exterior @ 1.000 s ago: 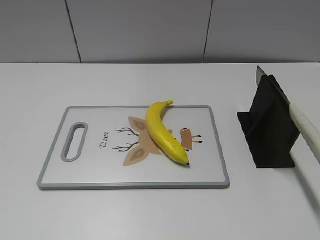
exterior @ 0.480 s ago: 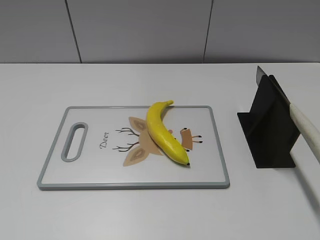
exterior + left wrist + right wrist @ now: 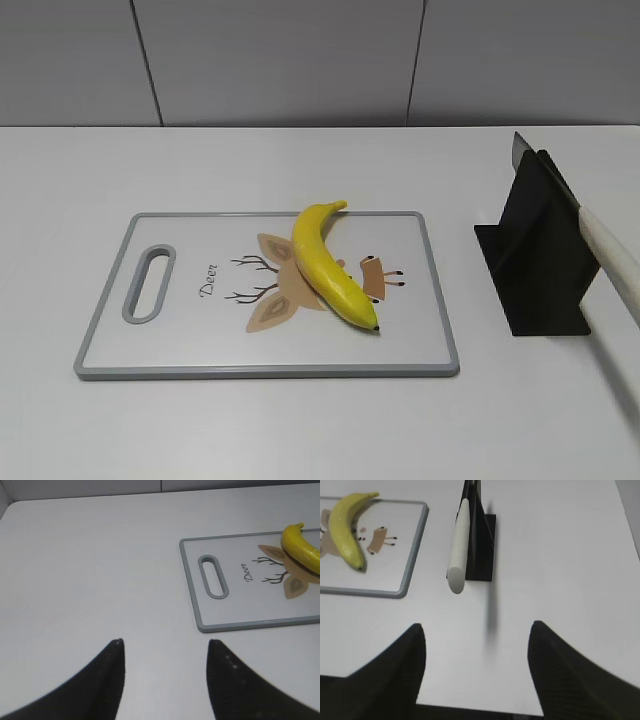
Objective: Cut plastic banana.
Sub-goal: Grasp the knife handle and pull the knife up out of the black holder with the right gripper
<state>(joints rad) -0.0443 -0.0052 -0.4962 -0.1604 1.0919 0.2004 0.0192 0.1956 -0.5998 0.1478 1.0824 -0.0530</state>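
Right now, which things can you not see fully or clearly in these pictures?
- Knife: in the exterior view the black stand hides most of the blade and the right edge cuts off the handle.
- Plastic banana: the left wrist view's right edge cuts off its lower part.
- Cutting board: the right wrist view's left edge cuts off most of it.
- Left gripper and right gripper: only fingertips show, and neither appears in the exterior view.

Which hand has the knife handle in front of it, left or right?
The right hand: the knife's white handle sticks out of the black stand ahead of it. The left hand faces bare table beside the cutting board.
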